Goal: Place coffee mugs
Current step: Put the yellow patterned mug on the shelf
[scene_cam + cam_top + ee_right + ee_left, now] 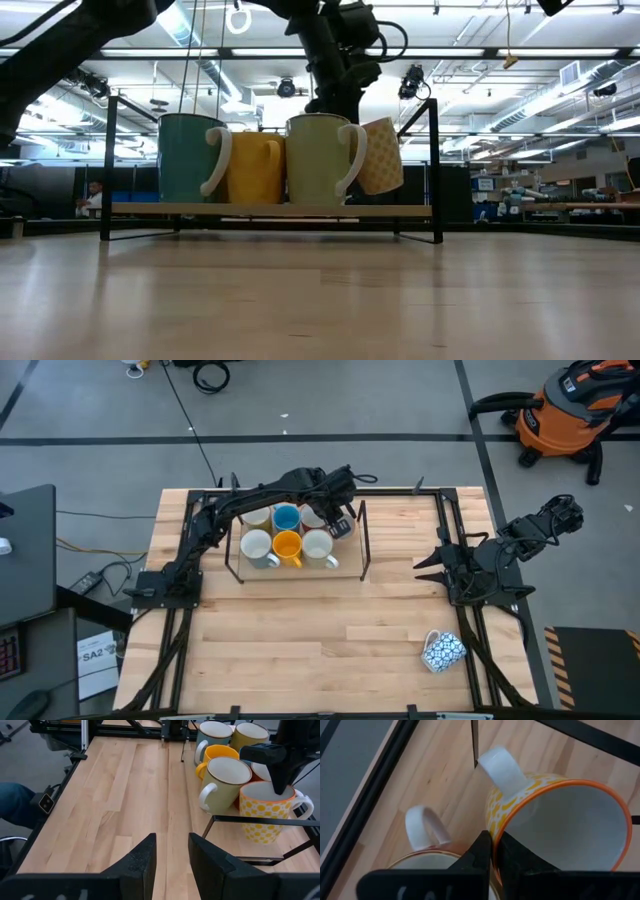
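My left gripper is shut on a yellow-and-white patterned mug with an orange rim at the right end of the wire-framed wooden rack. Several mugs stand on their bases in the rack: teal, orange-yellow, pale green, and behind them cream, blue and red-brown. A blue-and-white patterned mug lies on the table near the front right. My right gripper is open and empty over the table's right side. My left gripper holds the patterned mug by its rim, a little way round from the white handle. One finger is inside the mug and one outside. The fingers come from above, pointing down. The mug hangs tilted, its base just above the rack's board.
The rack's black wire frame rises around the mugs and stands close to the held mug. Open tabletop lies in front of the rack. The arms' black base frames run along the table's left and right sides.
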You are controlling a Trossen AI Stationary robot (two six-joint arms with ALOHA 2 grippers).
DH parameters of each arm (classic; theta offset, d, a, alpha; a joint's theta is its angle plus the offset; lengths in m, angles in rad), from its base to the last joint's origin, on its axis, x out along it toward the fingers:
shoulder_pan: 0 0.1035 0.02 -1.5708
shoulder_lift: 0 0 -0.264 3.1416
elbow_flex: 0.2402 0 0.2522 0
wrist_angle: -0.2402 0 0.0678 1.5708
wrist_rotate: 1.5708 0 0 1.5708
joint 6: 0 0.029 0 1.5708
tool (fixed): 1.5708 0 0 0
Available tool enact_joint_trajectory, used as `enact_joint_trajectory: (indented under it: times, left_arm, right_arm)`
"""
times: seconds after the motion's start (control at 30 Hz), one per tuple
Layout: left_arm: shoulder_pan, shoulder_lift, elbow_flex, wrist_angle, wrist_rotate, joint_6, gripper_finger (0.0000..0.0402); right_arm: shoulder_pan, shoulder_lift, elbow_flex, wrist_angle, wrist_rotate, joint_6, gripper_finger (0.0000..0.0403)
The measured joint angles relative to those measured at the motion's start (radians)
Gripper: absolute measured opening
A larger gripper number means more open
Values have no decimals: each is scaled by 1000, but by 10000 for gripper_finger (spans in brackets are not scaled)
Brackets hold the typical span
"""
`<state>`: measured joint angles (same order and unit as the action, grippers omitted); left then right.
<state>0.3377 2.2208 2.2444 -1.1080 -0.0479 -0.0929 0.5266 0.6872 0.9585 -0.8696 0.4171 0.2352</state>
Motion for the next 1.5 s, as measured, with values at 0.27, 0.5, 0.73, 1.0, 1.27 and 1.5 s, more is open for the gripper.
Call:
enact_joint_trajectory:
  times: [0.27,0.5,0.73,1.0,1.27,1.5]
  left_arm:
    - [0,0,0,-3,-5,0,23]
    - [0,0,0,-6,-23,0,23]
    - [-1,0,0,1,-26,0,23]
    - [-6,-1,0,82,-34,0,23]
    - [-4,11,1,44,-36,0,23]
    - [-11,50,1,35,-34,0,23]
  right_arm:
    - [0,0,0,0,0,0,119]
    - [0,0,0,0,0,0,119]
    - [0,0,0,0,0,-2,119]
    - [0,0,0,0,0,0,118]
    - [0,0,0,0,0,0,118]
    - [0,0,0,-1,0,0,119]
